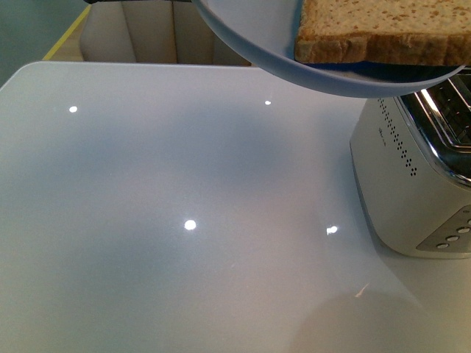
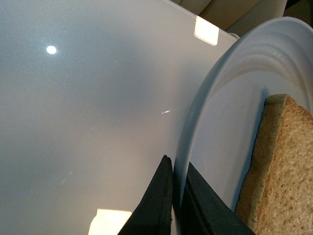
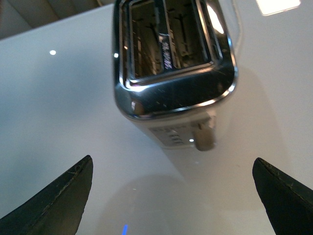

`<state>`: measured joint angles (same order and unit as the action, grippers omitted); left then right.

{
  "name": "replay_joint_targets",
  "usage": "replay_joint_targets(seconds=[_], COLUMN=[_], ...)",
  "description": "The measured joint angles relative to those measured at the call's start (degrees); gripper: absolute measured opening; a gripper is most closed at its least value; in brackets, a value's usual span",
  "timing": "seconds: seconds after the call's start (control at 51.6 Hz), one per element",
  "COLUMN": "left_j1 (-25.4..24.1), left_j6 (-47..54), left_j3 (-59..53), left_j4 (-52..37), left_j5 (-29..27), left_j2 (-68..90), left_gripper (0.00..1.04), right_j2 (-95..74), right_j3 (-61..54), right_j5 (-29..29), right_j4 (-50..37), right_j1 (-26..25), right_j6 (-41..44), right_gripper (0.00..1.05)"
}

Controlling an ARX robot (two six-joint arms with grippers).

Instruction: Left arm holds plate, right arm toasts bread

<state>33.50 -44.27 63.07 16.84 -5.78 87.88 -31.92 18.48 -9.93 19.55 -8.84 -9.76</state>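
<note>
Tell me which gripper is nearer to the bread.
Left. The left gripper clamps the plate at its rim, right beside the bread lying on it. The right gripper is open, facing the toaster, with no bread in its view.

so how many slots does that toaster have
2. Both sit side by side in the chrome top of the toaster, seen in the right wrist view: one slot, and the other slot beside it. Both look empty. The front view shows them only partly, below the plate.

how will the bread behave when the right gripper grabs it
The bread looks porous and soft, so a squeeze will probably dent it. Thin slice, so likely light and slightly floppy. It lies at the plate rim, so a push may slide it off.
</note>
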Motion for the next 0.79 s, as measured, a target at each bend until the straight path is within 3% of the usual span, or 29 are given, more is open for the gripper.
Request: replay_joint_targets(seconds=[0.116, 0.368, 0.794], left_j1=[0.0, 0.0, 0.0], left_j6=[0.02, 0.0, 0.0], left_j3=[0.0, 0.0, 0.0], left_j4=[0.0, 0.0, 0.0], left_j5=[-0.04, -0.02, -0.02], left_j2=[0.0, 0.0, 0.0], left_gripper=[0.03, 0.03, 0.03], right_j2=[-7.1, -15.89, -24.41], right_j3=[4.76, 6.88, 6.86], right_j5=[-5.53, -6.27, -7.06], right_j4=[-4.13, -13.53, -26.03], right_j1=[3.56, 13.11, 18.93], right_j6=[-11.1, -32.26, -45.75], right_gripper=[0.96, 0.96, 0.96])
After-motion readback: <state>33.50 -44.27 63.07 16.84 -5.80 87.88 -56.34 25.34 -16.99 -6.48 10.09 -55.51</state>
